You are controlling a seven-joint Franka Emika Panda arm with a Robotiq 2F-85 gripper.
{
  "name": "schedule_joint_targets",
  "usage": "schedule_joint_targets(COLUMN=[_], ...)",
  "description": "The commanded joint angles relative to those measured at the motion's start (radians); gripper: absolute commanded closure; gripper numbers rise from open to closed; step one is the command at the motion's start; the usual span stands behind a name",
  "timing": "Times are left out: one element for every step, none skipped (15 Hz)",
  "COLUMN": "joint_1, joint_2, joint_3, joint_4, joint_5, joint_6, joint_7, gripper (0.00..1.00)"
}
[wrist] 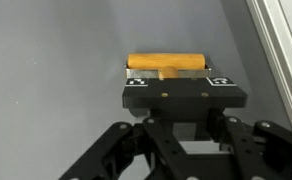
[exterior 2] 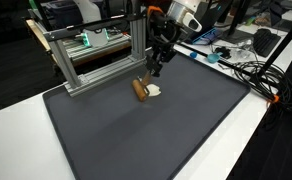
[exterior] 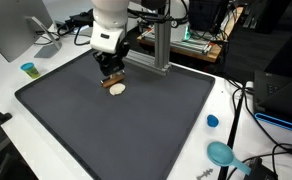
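Since the fingers (wrist: 151, 96) are clamped half shut on the short stem of the wooden tool (wrist: 166, 62), its yellow crossbar sits level, resting on the dark mat (exterior: 136, 130) that covers the surface, close beside the metal frame (exterior 2: 96, 58).

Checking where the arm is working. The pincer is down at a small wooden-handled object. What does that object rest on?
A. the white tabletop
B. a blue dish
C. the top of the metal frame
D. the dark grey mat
D: in an exterior view the wooden-handled object lies on the dark grey mat, close to the metal frame, with the pincer closed on it.
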Motion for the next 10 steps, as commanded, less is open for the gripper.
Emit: schedule_joint_targets(joint_1=[-0.004, -0.003, 0.002, 0.008, 0.017, 0.021, 0.023, 0.024, 0.026, 0.027], joint_2=[-0.029, -0.054, -0.074, -0.083, -0.085, -0.078, -0.073, -0.058, -0.043, -0.030], joint_3=[-0.002, 0.003, 0.006, 0.010, 0.010, 0.012, 0.016, 0.020, 0.023, 0.025], joint_4=[0.008, -0.003, -0.008, -0.003, 0.009, 0.026, 0.041, 0.059, 0.075, 0.086], joint_5=[0.008, 0.012, 0.007, 0.002, -0.009, -0.009, -0.002, 0.007, 0.009, 0.008], joint_6=[-0.027, -0.026, -0.027, -0.032, -0.040, -0.046, -0.057, -0.072, -0.084, -0.085], joint_7=[0.036, 0.041, 0.046, 0.045, 0.053, 0.053, 0.049, 0.035, 0.032, 0.030], gripper=[0.79, 0.79, 0.79, 0.79, 0.79, 0.79, 0.79, 0.79, 0.79, 0.79])
